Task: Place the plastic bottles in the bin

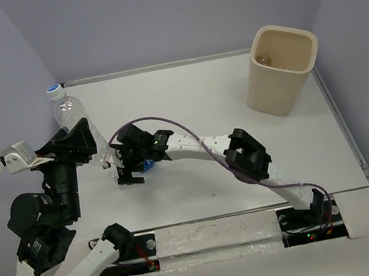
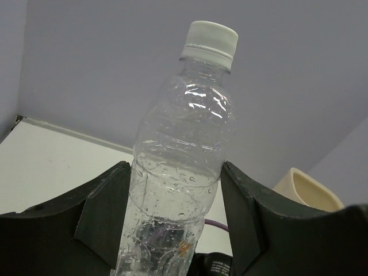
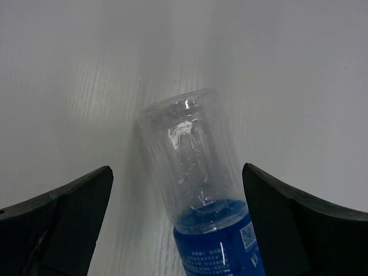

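Cream bin (image 1: pixel 278 91) is standing at the table's (image 1: pixel 198 93) far right corner, open surface lying between it and both arms. Both the overhead view and the left wrist view are showing its mouth. Left hand (image 1: pixel 86 138) is pinching the upright clear bottle (image 1: pixel 69 114) near the left wall. Right hand (image 1: pixel 132 167) is spreading wide, straddling the blue-labelled bottle (image 3: pixel 195 167) lying on the table, fingers apart from it.

clear bottle (image 2: pixel 179 172); blue-labelled bottle (image 3: pixel 198 184); cream bin (image 1: pixel 277 89); white table (image 1: pixel 184 95).
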